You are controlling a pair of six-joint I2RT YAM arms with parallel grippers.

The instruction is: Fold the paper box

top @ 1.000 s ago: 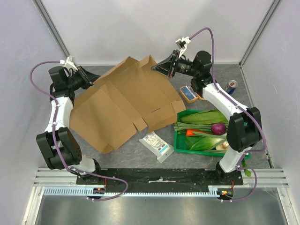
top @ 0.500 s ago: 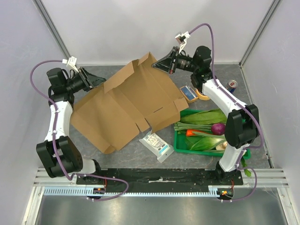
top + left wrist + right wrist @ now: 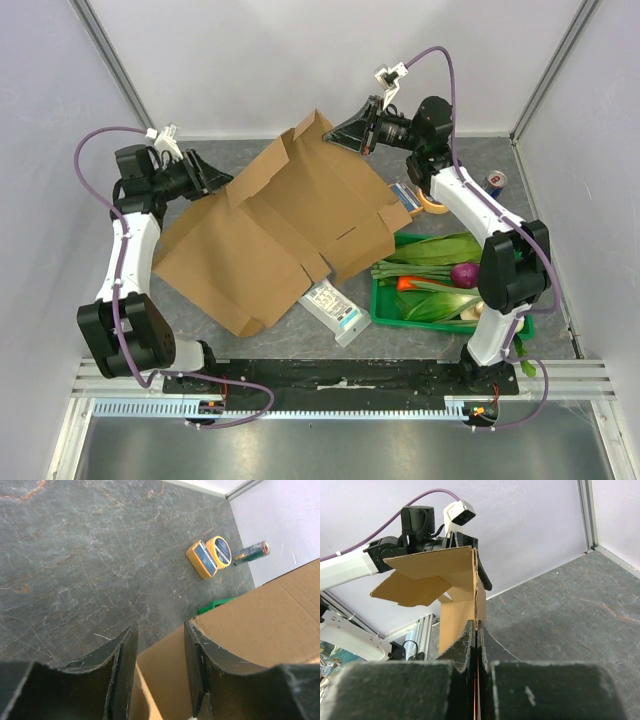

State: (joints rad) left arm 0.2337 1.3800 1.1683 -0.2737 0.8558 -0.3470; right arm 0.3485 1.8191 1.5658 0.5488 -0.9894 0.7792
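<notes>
The paper box [image 3: 270, 235] is a large brown cardboard sheet with flaps, lying half raised across the table's middle. My right gripper [image 3: 337, 134] is shut on the far flap's edge and holds it up off the table. In the right wrist view the pinched edge [image 3: 479, 622] sits between closed jaws, with the box [image 3: 432, 567] rising beyond. My left gripper [image 3: 216, 178] is at the box's left rear edge. In the left wrist view its jaws stand apart [image 3: 160, 635], with cardboard [image 3: 260, 620] showing in the gap but not clamped.
A green crate [image 3: 384, 300] of vegetables stands right of the box. A white-and-blue packet [image 3: 333, 310] lies at the box's near edge. A yellow-and-blue meter [image 3: 405, 196], a tape roll [image 3: 221, 550] and a can [image 3: 492, 183] sit at the back right.
My left gripper has opened, letting go of the box's left edge, and has moved right. My right gripper has barely moved and still holds the far flap.
</notes>
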